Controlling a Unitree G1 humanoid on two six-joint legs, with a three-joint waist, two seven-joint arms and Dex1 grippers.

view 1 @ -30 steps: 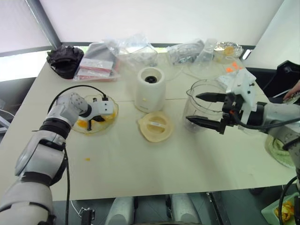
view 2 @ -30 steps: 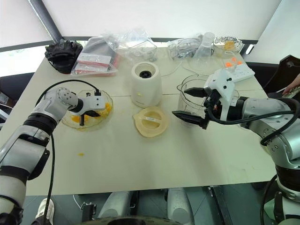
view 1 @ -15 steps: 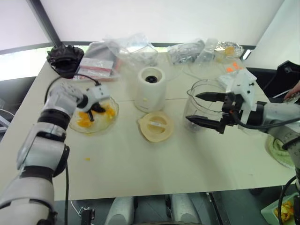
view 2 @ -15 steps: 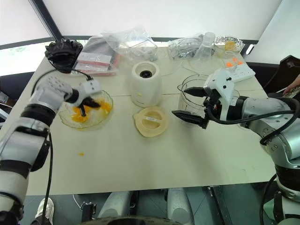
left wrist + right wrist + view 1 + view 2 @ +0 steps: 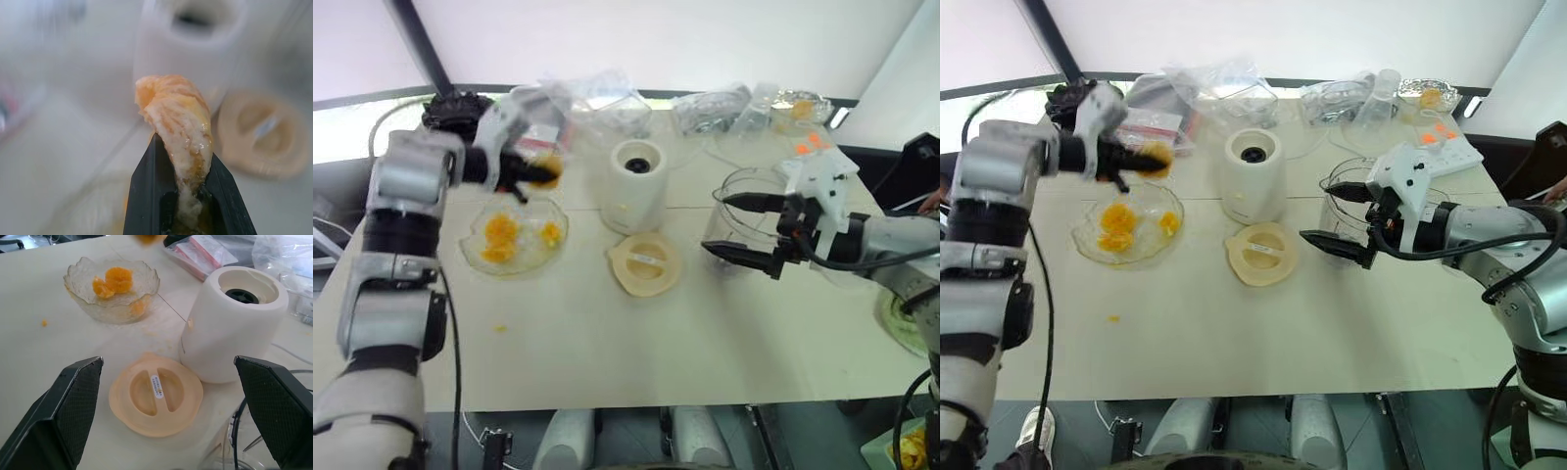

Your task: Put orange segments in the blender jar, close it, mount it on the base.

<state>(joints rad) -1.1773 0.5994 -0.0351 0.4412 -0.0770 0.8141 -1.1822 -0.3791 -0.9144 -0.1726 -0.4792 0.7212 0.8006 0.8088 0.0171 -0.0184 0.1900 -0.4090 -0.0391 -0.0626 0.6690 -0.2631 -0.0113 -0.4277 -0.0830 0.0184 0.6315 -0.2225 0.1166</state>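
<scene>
Now my left gripper has lifted clear of the glass dish, clenched on one orange segment, so the carry can begin. Rightward stand the base, peach lid and blender jar; my right gripper waits wide open, partly masking the jar.

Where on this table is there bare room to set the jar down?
The near half of the table is bare, from the lid and dish to the front edge, apart from one small orange bit. The back edge is crowded with bags. A narrower gap lies between lid and jar.
</scene>
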